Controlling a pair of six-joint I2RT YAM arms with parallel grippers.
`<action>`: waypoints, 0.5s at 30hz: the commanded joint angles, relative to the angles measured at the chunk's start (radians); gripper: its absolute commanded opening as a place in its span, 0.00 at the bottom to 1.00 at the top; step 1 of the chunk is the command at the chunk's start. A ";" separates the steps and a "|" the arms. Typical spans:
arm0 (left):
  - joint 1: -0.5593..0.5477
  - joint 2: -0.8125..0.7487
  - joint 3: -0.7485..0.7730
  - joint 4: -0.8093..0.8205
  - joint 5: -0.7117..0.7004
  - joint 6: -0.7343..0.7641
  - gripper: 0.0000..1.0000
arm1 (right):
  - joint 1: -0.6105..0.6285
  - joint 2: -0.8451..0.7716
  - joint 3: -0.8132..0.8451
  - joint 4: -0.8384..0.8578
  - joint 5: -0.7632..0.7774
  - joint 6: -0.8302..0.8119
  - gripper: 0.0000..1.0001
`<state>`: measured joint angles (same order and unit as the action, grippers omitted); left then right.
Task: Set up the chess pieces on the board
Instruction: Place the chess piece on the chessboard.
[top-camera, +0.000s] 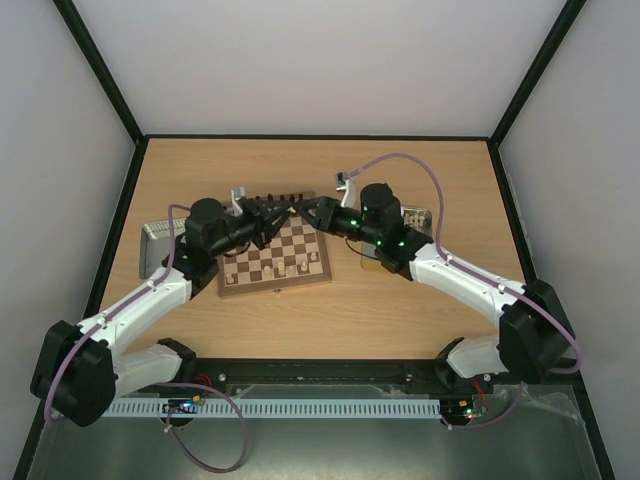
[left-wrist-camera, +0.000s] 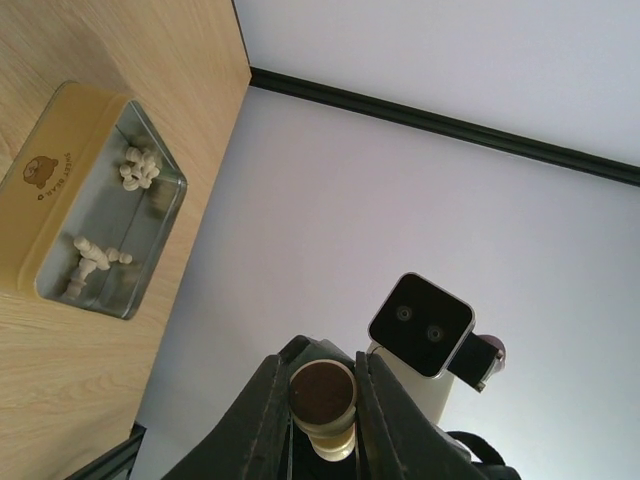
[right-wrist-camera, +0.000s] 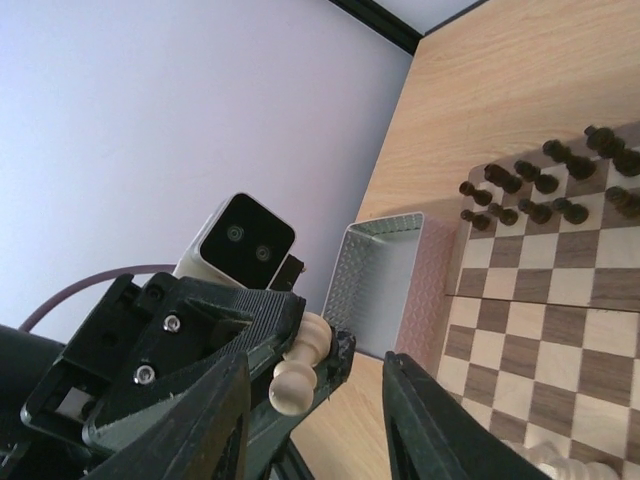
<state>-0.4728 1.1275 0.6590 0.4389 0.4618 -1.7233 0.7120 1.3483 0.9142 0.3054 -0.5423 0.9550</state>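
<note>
— left gripper (left-wrist-camera: 322, 405) clenched on a pale chess piece (right-wrist-camera: 296, 378), up over the board (top-camera: 275, 262), by its far edge?
— yes; its head points straight at the right gripper (right-wrist-camera: 320, 440), spread wide, nothing held.

Lab cell: white panels (top-camera: 320, 60) around wooden table (top-camera: 330, 320).

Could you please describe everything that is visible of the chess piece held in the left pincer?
The piece is small and cream, apparently turned wood, with a ball head, a collar below it and a widening body. Its round base carries a dark brown pad. It is held tilted in the air, clamped at the base end by the left pincer, whose two fingers press its sides while the head sticks out. Nothing else touches it.
</note>
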 joint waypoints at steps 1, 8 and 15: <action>-0.003 -0.011 -0.014 0.043 -0.008 -0.037 0.11 | 0.023 0.036 0.057 0.019 0.000 -0.010 0.35; -0.003 -0.008 -0.031 0.071 0.000 -0.057 0.11 | 0.035 0.059 0.070 0.019 0.010 -0.006 0.17; -0.004 -0.020 -0.037 0.053 -0.009 -0.043 0.13 | 0.038 0.063 0.087 -0.015 0.029 -0.001 0.02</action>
<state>-0.4728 1.1275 0.6327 0.4740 0.4492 -1.7691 0.7418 1.4040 0.9577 0.2993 -0.5362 0.9550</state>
